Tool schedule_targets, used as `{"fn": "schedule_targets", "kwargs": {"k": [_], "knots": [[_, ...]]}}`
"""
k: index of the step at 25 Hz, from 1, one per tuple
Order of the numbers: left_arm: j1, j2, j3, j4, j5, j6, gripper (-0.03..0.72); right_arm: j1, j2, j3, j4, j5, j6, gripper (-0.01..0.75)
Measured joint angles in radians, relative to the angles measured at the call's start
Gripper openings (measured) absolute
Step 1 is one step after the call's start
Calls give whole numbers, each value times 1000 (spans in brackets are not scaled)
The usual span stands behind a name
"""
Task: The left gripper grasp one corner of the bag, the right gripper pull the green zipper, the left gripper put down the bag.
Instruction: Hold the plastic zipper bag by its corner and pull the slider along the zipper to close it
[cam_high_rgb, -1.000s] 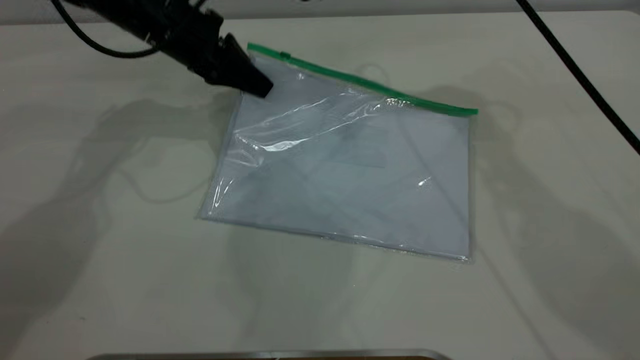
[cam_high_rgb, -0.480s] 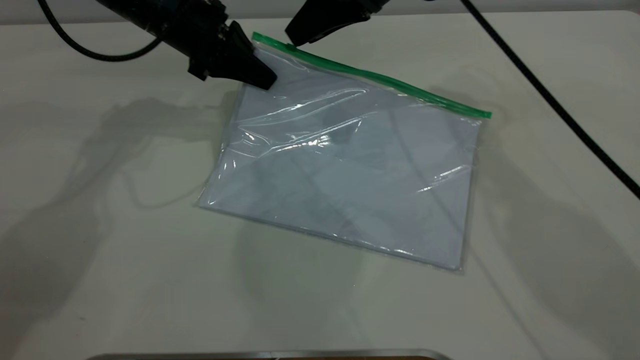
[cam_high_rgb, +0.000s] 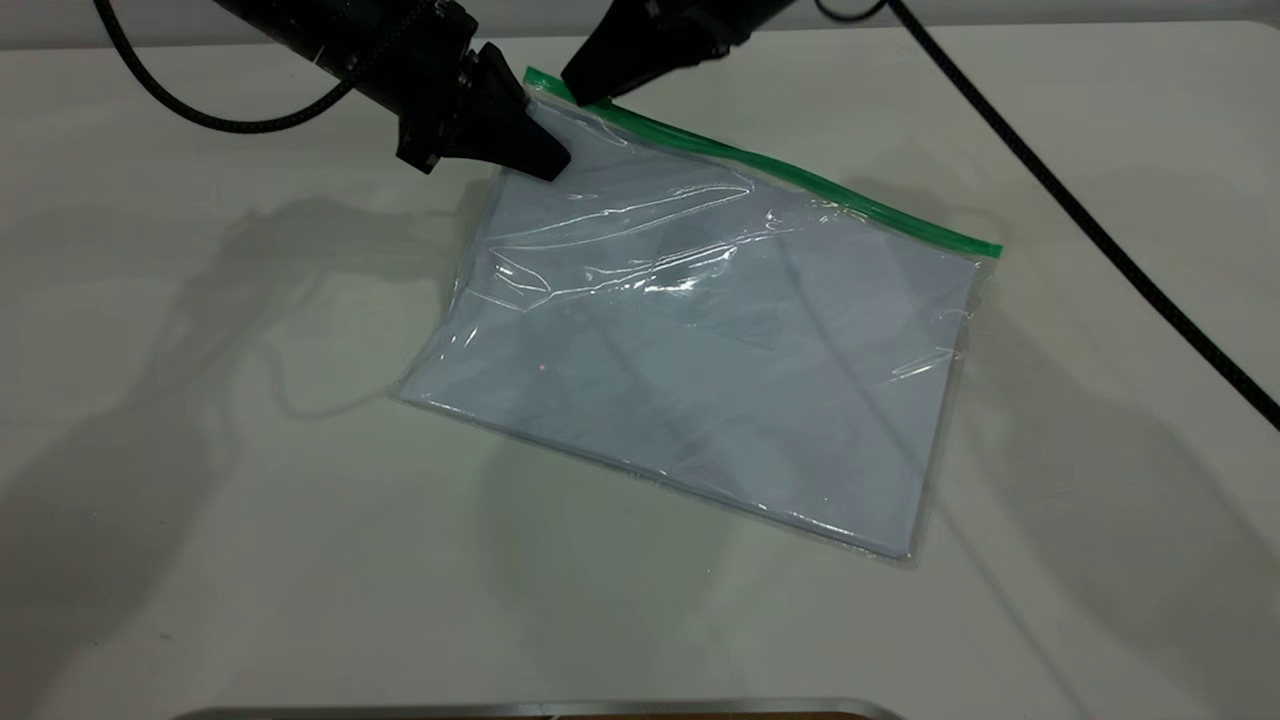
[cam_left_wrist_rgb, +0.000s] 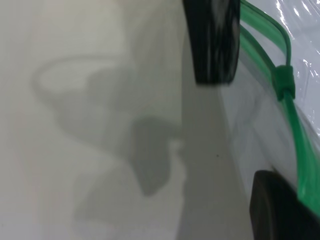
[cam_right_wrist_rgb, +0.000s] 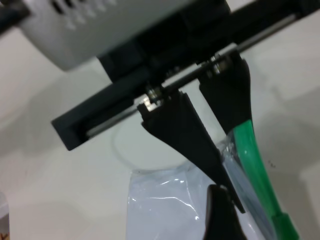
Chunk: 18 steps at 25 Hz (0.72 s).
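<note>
slider tab visible from both wrists

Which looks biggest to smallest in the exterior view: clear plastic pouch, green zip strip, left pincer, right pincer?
1. Clear plastic document pouch, by far the largest.
2. Thin green zip strip, long but narrow.
3. Black left pincer and black right pincer: alike; the right one is cut off by the frame edge, so I won't rank them.
</note>
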Motion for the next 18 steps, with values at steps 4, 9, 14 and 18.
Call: {"fn": "schedule_targets", "kwargs": {"k": [4, 9, 14, 18], "knots": [[0, 0, 0, -1, -2, 1, 51, 0, 15, 0, 6, -18, -1, 499], [-1, 0, 0, -2, -6, 1, 51, 0, 20, 0, 14, -21, -1, 470], [-1, 0, 0, -2, -12, 1, 51, 0, 20, 0, 25, -21, -1, 377], [-1, 0, 0, -2, -14, 1, 51, 0, 20, 0, 27, -18, -1, 248]]}}
